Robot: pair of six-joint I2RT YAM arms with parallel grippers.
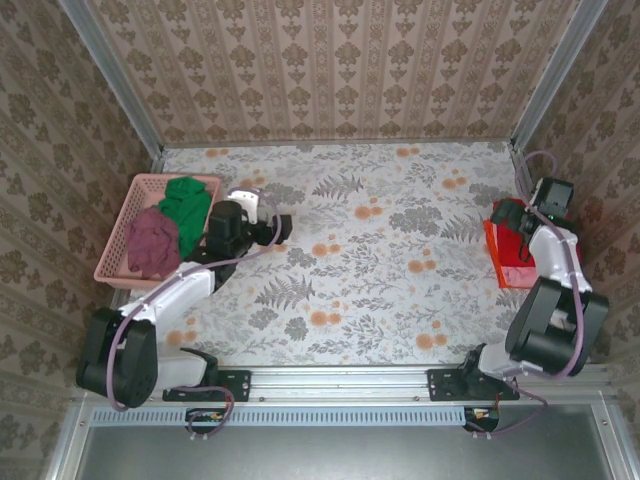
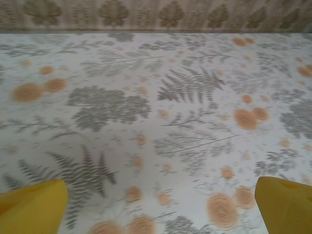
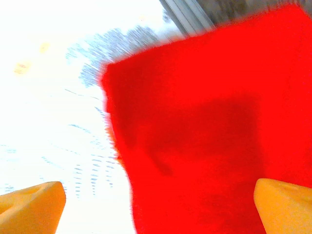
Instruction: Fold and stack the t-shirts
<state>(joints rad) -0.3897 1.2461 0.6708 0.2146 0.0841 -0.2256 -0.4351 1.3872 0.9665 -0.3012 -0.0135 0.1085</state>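
Floral-print table (image 1: 380,300) with patterned wallpaper all round, a pink basket (image 1: 125,215) on the left holding a green t-shirt (image 1: 187,205) and a maroon t-shirt (image 1: 152,243), left gripper (image 2: 161,207) spread open over bare table just beside it, right gripper (image 3: 158,207) also wide open over the red t-shirt (image 1: 503,262) at the right edge.

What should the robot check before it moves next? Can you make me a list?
1. Is the left hand open and holding nothing: ok.
2. Is the right hand open over the bright red cloth t-shirt: ok.
3. Is the right hand touching that t-shirt: no, well above it.
4. Is the red t-shirt folded flat: ok.
5. Are the green cloth t-shirt and dusky maroon cloth t-shirt folded: not ok, both bunched in the pink plastic lattice basket.
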